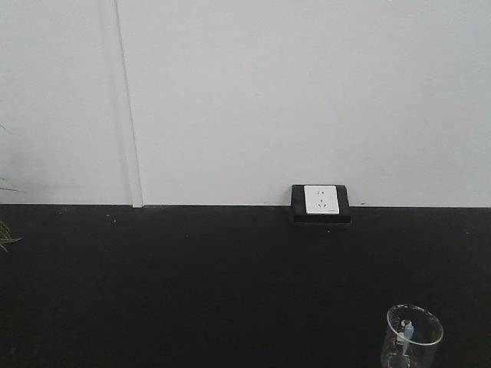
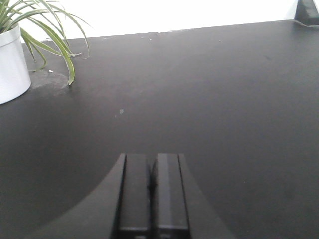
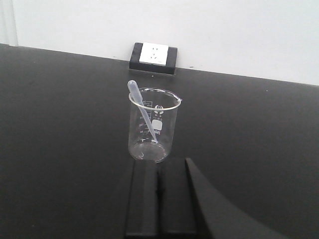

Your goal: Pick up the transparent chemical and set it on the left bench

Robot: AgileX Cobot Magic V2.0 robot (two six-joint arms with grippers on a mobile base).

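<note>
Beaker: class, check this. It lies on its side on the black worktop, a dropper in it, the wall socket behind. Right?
No. The beaker stands upright, as the right wrist view shows. The rest holds: it is on the black worktop, with the dropper in it and the socket behind.

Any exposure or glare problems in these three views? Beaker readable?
Front view: small clear glass beaker cut by the bottom edge, matte black worktop nearly featureless. Left wrist view: white wall blown out, pale sheen on the worktop. Right wrist view: beaker sharp, only rim highlights.
</note>
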